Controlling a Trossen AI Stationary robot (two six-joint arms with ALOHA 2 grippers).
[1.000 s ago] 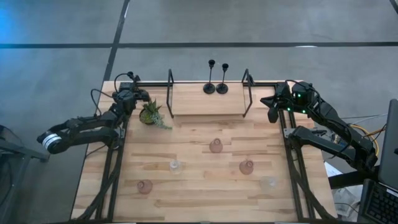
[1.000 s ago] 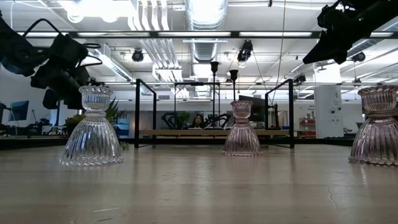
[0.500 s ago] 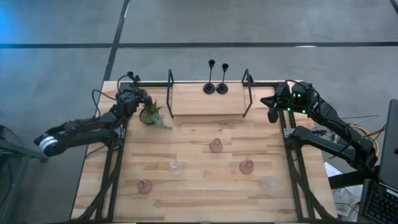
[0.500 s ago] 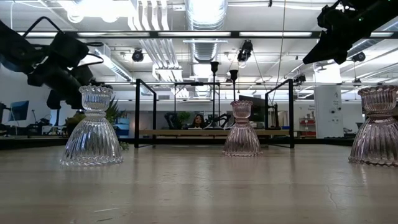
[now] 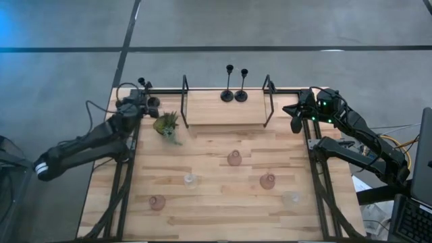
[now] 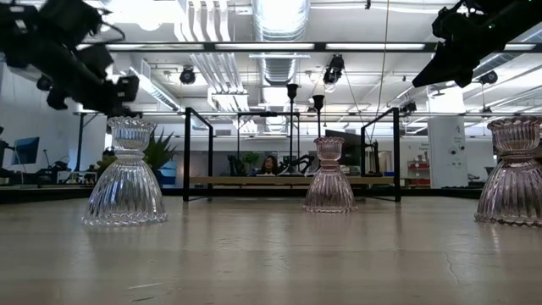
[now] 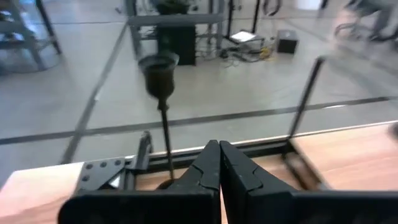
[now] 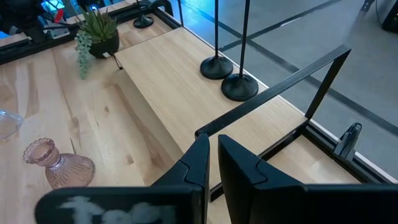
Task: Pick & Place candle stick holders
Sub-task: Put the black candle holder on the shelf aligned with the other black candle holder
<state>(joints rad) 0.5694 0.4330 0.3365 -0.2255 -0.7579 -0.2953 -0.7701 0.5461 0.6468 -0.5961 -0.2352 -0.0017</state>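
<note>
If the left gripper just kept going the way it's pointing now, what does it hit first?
Most likely the black stemmed candle holder standing just ahead of the shut left gripper, slightly to one side of its line, at the table's far left corner. Depth is unclear, so it could slip past over the table edge.

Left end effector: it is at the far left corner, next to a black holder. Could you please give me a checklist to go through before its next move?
1. Left end effector open for a grasp: not ok, its fingers are shut together.
2. Corner holder between the fingers: not ok, its stem stands beside them.
3. Corner holder upright: ok.
4. Plant clear of the left arm: cannot tell, it sits very close beside the arm.
5. Free room on the shelf next to the two holders: ok.
6. Right end effector out of the way: ok, it waits empty at the shelf's right end.
</note>
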